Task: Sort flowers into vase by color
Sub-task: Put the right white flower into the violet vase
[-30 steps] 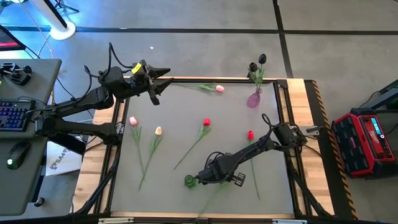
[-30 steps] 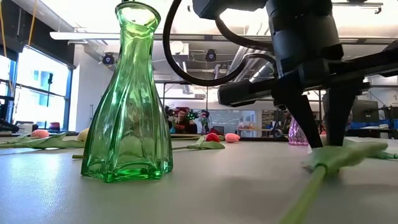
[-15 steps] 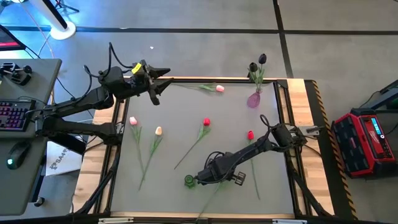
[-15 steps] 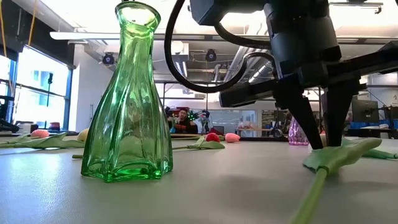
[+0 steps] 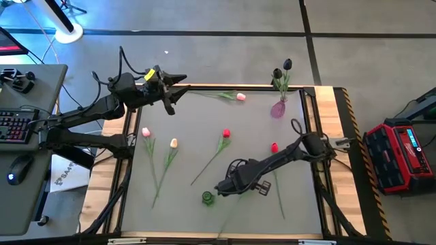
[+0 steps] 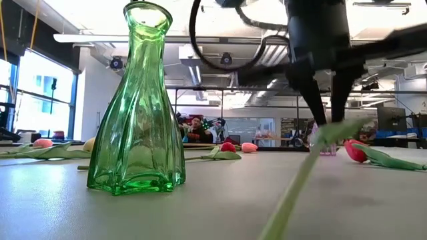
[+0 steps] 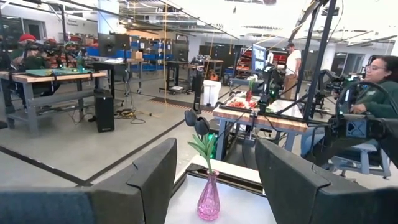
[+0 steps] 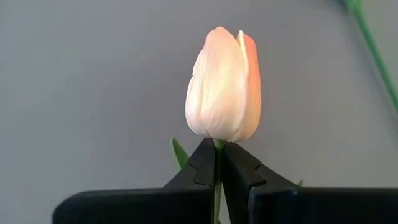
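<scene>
The right gripper [image 5: 228, 187] is hanging low over the front part of the table [image 5: 197, 129], just beside the green vase [image 5: 207, 198]. Its fingers [image 8: 205, 163] are pressed together on the stem of a cream tulip [image 8: 222, 86], right under the head, so they are pinching this flower. In the low view the stem [image 6: 293, 187] is slanting up from the table surface toward the gripper, with the green vase standing upright to its side.

The left gripper [image 5: 172, 93] is waiting at the back left edge of the table, with its fingers [image 7: 152, 177] spread apart.

The other flowers are lying flat on the table: a pink tulip [image 5: 146, 133], a pale tulip [image 5: 174, 143], a red tulip [image 5: 226, 134], another red tulip [image 5: 274, 147] and a pink tulip at the back [image 5: 240, 97]. Two dark tulips [image 5: 282, 69] are standing in the purple vase [image 5: 277, 109] near the back right corner.
</scene>
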